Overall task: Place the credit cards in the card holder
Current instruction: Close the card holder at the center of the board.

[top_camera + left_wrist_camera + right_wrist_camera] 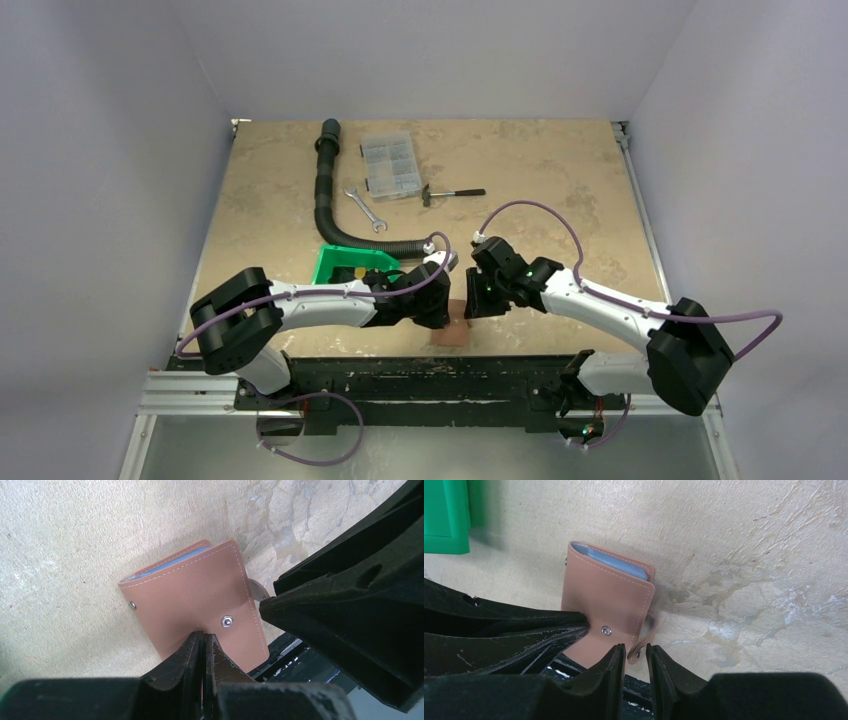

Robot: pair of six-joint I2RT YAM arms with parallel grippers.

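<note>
Card holder (605, 596), one, left pincer (204, 639), right pincer (635, 652)

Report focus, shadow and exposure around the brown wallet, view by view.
Top external: evenly lit and sharp, though the small reddish-brown folding card holder is partly hidden by the left gripper. Left wrist: holder crisp, stitching readable; the left gripper is soft and underexposed. Right wrist: holder sharp, soft shadow on the beige table; the right gripper is dark, slightly soft.
</note>
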